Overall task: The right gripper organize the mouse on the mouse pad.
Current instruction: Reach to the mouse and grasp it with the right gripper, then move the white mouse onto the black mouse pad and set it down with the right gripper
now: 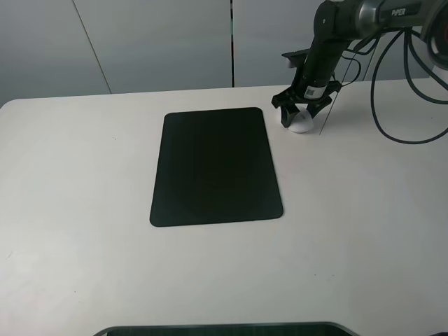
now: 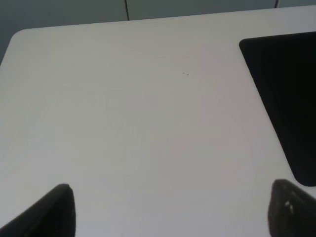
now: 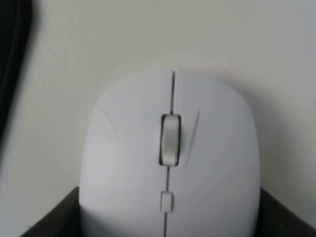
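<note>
The white mouse (image 1: 302, 126) lies on the white table just off the far right corner of the black mouse pad (image 1: 215, 166). My right gripper (image 1: 302, 119) points down over the mouse with one finger on each side. In the right wrist view the mouse (image 3: 168, 163) fills the picture, and the black fingers (image 3: 49, 219) press against its sides. A strip of the pad (image 3: 12, 59) shows beside it. My left gripper (image 2: 173, 212) is open and empty above bare table, with the pad's corner (image 2: 284, 98) off to one side.
The white table (image 1: 84, 210) reaches a grey wall at the back. Black cables (image 1: 392, 105) hang from the right arm over the far right of the table. A dark edge (image 1: 224, 329) shows at the table's front.
</note>
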Controlling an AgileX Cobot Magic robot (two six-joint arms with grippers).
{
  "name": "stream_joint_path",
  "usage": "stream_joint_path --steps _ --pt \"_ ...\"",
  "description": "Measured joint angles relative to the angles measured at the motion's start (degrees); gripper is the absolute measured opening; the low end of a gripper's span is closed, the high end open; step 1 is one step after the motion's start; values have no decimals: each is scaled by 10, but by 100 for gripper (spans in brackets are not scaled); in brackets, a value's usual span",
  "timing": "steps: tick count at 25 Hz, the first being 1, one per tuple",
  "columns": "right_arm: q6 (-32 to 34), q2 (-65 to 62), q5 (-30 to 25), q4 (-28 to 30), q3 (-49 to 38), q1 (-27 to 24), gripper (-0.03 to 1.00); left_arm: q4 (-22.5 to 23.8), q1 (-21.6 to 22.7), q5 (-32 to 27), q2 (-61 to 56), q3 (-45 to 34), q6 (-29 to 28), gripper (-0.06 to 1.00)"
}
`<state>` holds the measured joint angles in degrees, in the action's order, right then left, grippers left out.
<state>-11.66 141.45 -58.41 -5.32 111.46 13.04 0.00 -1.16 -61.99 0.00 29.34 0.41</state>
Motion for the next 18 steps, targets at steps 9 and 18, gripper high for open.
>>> stream_joint_path --steps 9,18 --pt "0 0 0 0 0 0 47 0 0 0 0 0 0 75" --pt "72 -36 -34 14 0 18 47 0 0 0 0 0 0 75"
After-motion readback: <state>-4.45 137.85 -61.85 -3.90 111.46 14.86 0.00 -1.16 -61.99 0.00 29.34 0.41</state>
